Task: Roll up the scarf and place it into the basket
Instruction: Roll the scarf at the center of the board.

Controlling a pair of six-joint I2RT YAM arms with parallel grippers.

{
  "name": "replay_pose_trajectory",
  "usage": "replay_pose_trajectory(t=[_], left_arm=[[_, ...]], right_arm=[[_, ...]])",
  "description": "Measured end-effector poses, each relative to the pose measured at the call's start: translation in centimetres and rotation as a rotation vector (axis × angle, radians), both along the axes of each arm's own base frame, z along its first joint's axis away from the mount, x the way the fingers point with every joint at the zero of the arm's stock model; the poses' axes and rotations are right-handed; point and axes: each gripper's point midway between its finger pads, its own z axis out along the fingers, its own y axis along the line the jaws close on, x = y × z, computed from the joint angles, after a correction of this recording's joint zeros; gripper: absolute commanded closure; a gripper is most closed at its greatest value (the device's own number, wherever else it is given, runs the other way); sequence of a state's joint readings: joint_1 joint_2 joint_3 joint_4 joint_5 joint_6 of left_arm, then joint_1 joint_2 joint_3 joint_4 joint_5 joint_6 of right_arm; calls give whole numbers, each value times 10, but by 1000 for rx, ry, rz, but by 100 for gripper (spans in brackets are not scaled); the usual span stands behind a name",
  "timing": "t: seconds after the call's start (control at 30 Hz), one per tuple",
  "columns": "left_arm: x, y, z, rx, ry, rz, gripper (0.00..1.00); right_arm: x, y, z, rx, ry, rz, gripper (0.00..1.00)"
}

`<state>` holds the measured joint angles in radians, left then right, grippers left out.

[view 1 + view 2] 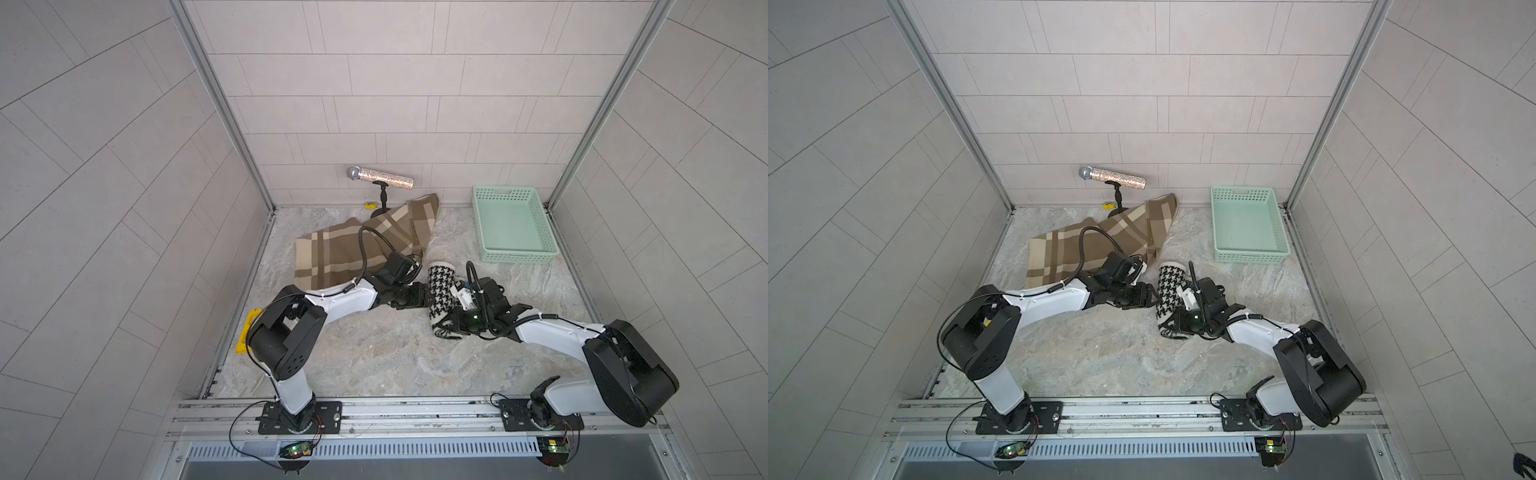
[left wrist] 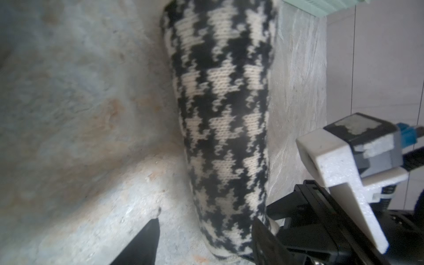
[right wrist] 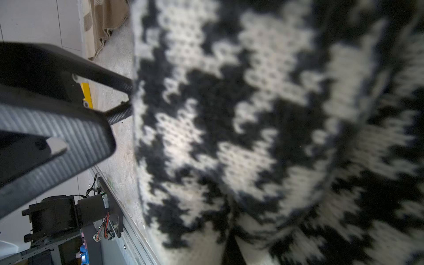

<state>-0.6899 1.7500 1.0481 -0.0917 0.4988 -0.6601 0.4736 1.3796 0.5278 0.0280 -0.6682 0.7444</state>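
**Yellow block** [image 1: 245, 332]: at the left edge of the counter [image 1: 374, 365]. Not part of the task.

**Plaid cloth** [image 1: 332, 257]: lies loose at the far left, with a microphone [image 1: 380, 178] on its stand behind it.

**Left fingers** [image 2: 146, 243]: apart and astride the roll. One has bare counter showing between it and the knit.

**Scarf** [image 1: 442, 297]: already rolled, black-and-cream houndstooth, lying mid-counter between the two arms. Its long axis runs away from the robot toward the back wall, with the fringed end nearest.

**Right arm** [image 1: 552, 332]: reaches in at the roll's opposite flank, near the fringe. The right fingers are hidden by wrist and knit, so whether they are apart or together cannot be told.

**Basket** [image 1: 515, 257]: empty, in the far right corner, beyond and to the right of the roll and well apart from it. Its long side lies roughly parallel to the roll. The right arm is judged nearer, and the carry should need little turning.
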Motion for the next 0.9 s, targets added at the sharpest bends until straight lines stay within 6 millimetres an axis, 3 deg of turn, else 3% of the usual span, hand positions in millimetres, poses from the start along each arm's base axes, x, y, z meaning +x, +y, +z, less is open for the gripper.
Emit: replay_pose_trajectory(t=[0.27, 0.43, 0.7, 0.9], left_arm=[[9, -33, 1, -25, -33, -56, 59], [10, -49, -5, 25, -59, -95, 93], [6, -54, -7, 104, -98, -112, 99], [5, -42, -10, 195, -107, -104, 100]], right_arm=[[-1, -3, 0, 42, 17, -10, 77], [-4, -10, 2, 58, 32, -30, 63], [-9, -40, 14, 53, 58, -110, 35], [-10, -73, 23, 11, 25, -227, 29]])
